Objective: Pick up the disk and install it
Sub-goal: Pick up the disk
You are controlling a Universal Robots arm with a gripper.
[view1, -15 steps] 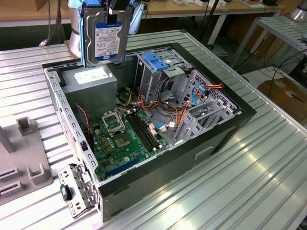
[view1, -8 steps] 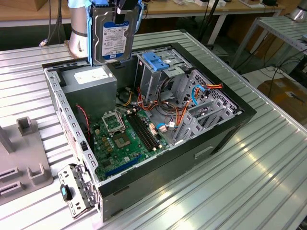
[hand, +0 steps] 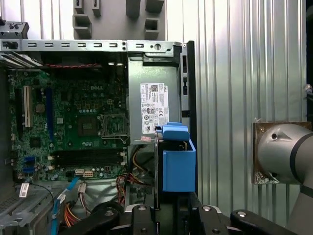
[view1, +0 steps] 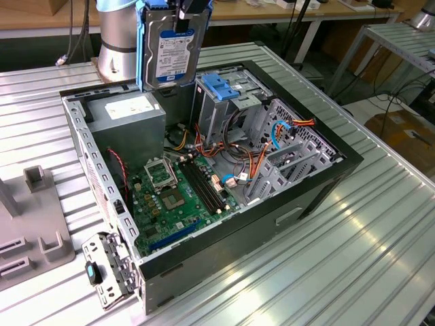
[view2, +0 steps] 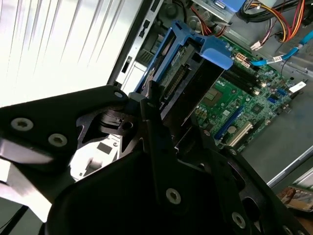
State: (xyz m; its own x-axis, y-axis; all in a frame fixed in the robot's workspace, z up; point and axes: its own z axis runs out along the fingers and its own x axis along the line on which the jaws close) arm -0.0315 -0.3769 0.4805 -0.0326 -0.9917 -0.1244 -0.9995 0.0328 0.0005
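The disk (view1: 170,51), silvery with a white label in a bright blue carrier, hangs upright above the back of the open computer case (view1: 326,183). My gripper (view1: 189,12) is shut on its upper edge. In the second wrist view the black fingers (view2: 149,115) clamp the carrier of the disk (view2: 183,81), which points down towards the motherboard. In the first wrist view the disk (hand: 178,164) shows edge-on, above the case beside the grey power-supply box (hand: 154,105). A metal drive cage (view1: 224,102) with a bare blue bracket on top stands just to the exterior view's right of the disk.
The case lies open on a ribbed metal table (view1: 326,272), with the motherboard (view1: 173,197), loose cables (view1: 251,170) and the power supply (view1: 129,115) inside. The arm's base (view1: 119,41) stands behind the case. A grey fixture (view1: 34,217) sits at the exterior view's left.
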